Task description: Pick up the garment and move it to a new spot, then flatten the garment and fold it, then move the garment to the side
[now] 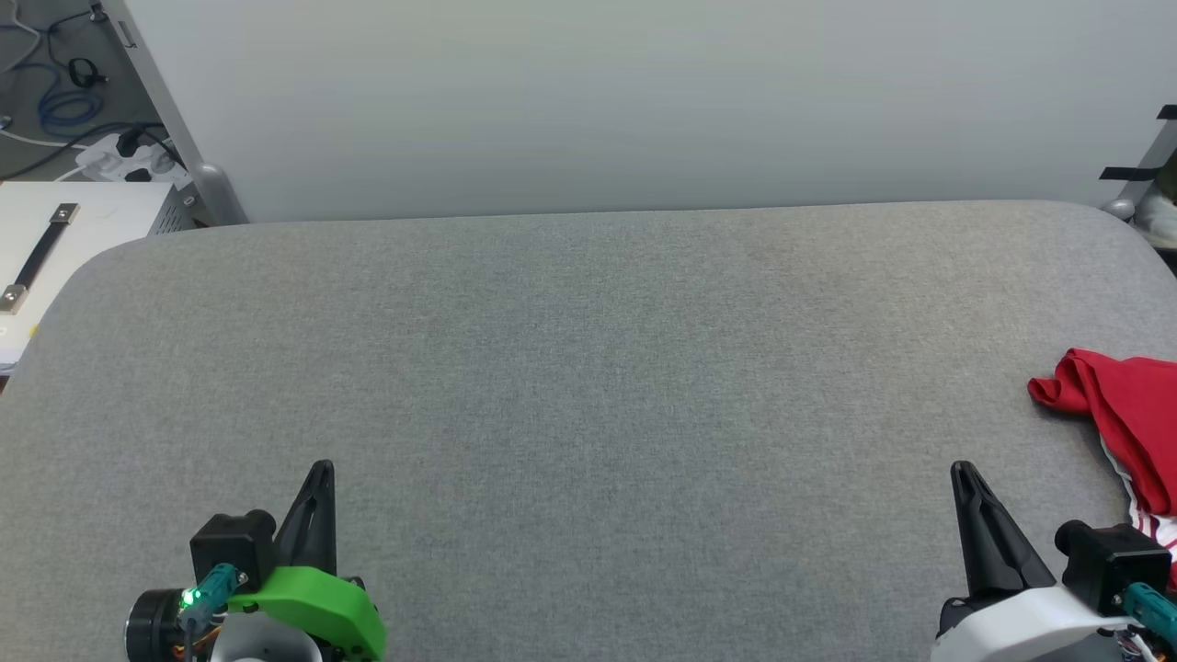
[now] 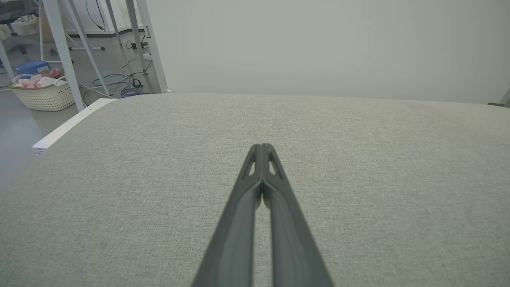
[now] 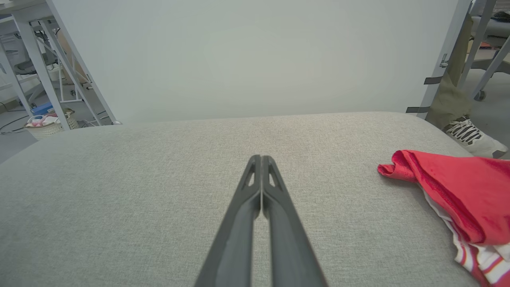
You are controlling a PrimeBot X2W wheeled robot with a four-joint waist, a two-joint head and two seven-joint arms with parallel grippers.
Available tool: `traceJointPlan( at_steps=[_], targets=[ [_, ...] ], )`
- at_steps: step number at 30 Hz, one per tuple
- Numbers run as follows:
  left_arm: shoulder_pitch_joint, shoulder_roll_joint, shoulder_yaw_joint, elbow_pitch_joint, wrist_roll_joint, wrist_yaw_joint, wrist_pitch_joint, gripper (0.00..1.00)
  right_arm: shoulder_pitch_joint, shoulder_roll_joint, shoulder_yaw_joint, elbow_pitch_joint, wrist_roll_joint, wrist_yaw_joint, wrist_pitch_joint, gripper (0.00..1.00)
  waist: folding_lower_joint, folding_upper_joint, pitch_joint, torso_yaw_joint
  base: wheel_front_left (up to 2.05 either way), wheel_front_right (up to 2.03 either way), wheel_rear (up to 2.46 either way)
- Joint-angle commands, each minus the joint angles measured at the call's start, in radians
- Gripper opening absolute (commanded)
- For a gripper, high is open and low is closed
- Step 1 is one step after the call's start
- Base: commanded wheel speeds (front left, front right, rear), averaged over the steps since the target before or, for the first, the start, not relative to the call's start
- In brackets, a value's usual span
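The garment (image 1: 1126,414) lies crumpled at the right edge of the grey surface (image 1: 588,368), near my right gripper (image 1: 962,471), not touching; my left gripper (image 1: 322,467) sits well apart. I see the 2 clenched, empty.

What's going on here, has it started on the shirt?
Not yet; nothing is being handled. The left gripper and right gripper are both shut and empty, near the front edge of the grey padded table. The garment, red with striped trim, lies bunched at the table's right edge, just right of the right gripper and untouched. A person's shoe shows beyond the table's far right corner.
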Motion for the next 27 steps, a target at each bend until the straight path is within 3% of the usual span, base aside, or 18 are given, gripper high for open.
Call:
traceJointPlan(
  at_steps=[1,27],
  targets=[
    [0.002,-0.013,0.009,-0.007,0.017,-0.006,0.004,0.0,-0.022,0.0,0.003,0.006,-0.008,0.0,0.002,0.0,0.0,-0.0001,0.0,0.0,0.0,0.0,0.0],
    [0.005,-0.064,0.051,-0.059,0.101,-0.021,0.055,0.0,-0.058,0.0,0.009,0.044,-0.043,0.0,0.004,0.0,0.0,-0.0001,0.004,-0.005,0.0,0.0,0.0]
  ],
)
